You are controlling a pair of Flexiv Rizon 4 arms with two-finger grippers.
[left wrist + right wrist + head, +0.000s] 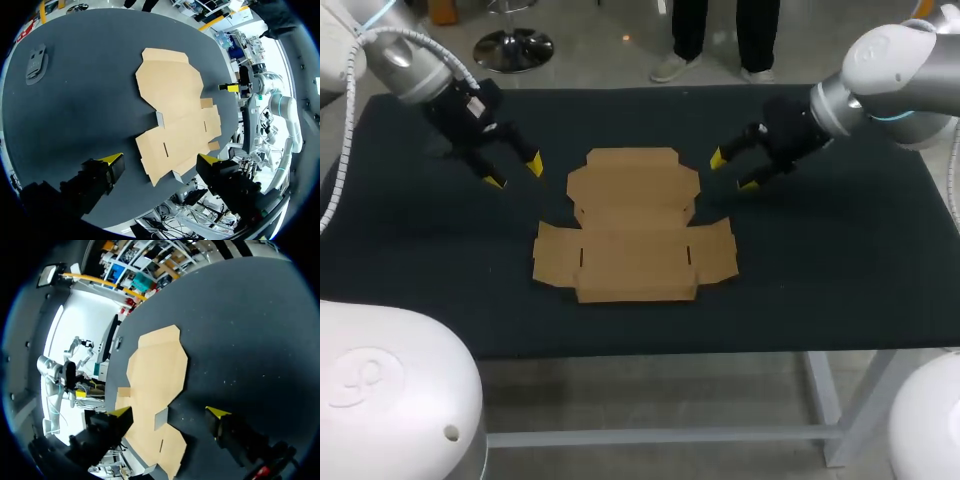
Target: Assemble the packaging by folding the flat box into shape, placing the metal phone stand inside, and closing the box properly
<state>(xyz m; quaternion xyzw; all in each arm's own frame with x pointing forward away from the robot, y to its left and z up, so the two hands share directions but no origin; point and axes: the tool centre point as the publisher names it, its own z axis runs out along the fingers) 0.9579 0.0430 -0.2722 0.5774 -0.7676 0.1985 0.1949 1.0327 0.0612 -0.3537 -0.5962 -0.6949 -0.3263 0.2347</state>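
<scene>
**A:** Where's the box [635, 225]?
**B:** Flat and unfolded, central on the tabletop [840, 260], so its flaps are free to fold.
**A:** And the 2 hands?
**B:** The left hand [515, 173] and right hand [732, 171] hover beyond it, flanking its far flap, both spread wide and empty. What looks like the stand [36, 62] lies well apart.

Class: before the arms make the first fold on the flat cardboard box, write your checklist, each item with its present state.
1. Cardboard box lies flat and unfolded on the table: ok.
2. Left end effector open and empty: ok.
3. Right end effector open and empty: ok.
4. Both clear of the box: ok.
5. Grey object to the left of the box is the phone stand: cannot tell.
</scene>
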